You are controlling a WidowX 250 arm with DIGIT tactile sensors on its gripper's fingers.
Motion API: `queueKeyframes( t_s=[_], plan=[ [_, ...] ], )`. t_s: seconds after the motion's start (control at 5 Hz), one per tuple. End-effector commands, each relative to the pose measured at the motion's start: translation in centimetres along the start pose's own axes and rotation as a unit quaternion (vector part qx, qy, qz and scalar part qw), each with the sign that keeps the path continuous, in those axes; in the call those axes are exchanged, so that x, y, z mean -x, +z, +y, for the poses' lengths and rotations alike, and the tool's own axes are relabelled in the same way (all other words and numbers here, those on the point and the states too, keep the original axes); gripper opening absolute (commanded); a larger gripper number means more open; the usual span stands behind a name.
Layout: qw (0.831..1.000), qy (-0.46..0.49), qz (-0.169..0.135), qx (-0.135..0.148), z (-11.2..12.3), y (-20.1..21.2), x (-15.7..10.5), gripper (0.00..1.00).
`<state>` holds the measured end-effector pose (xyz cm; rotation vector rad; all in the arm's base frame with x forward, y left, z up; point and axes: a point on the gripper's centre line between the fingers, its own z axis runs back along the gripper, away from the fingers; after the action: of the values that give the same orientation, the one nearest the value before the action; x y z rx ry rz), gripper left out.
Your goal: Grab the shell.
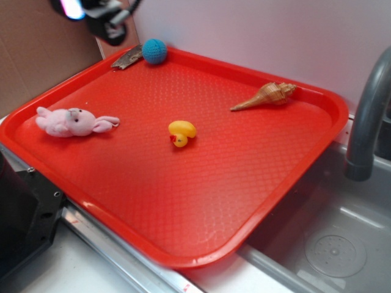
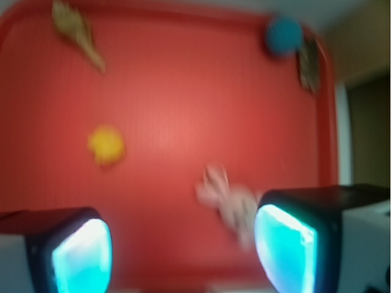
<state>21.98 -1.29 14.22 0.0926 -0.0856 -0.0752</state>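
**Shell untouched at far edge of tray; fingers open and empty**

Shell (image 1: 269, 95) location first: it lies on its side near the tray's far right rim, its fat whorled end toward the corner and its long pointed tail aimed inward toward the yellow duck (image 1: 182, 133). It touches nothing else, so you have free space on both flanks. In the wrist view the shell (image 2: 76, 32) sits at the upper left, well away from the camera centre.

Your gripper (image 2: 183, 256) is high above the red tray (image 1: 201, 183), and the exterior view catches only part of it at the upper left corner. The fingers (image 2: 286, 250) stand wide apart with nothing between them, which suits a search pose before any approach. The wrist picture is blurred, so fine detail there cannot be confirmed.

Other items are scattered well apart: the pink plush (image 1: 72, 121) near the left rim, the blue ball (image 1: 154, 50) at the back corner, and the flat bark-like piece (image 1: 128, 58) just beside it. None blocks a path to the shell.

Judgement: the grasp has not begun. You should expect to travel across the tray, then close across the ridged body, not the thin tail, since the tail looks likely to slip or pivot.
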Motion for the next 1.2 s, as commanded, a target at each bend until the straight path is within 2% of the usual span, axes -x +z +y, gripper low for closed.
queueKeyframes(
  t_s=[0.0, 0.2, 0.4, 0.6, 0.8, 1.0],
  plan=[
    [0.991, -0.061, -0.117, 0.016, -4.5, -3.4, -8.7, 1.0],
    [0.986, -0.092, -0.135, 0.043, -7.1, -5.6, -10.3, 1.0],
    [0.985, -0.103, -0.138, 0.029, -8.6, -7.8, -11.8, 1.0],
    [0.983, -0.109, -0.142, 0.045, -9.5, -8.7, -12.6, 1.0],
    [0.982, -0.111, -0.147, 0.037, -10.4, -9.4, -13.5, 1.0],
    [0.984, -0.102, -0.143, 0.039, -10.2, -9.8, -14.0, 1.0]
  ],
)
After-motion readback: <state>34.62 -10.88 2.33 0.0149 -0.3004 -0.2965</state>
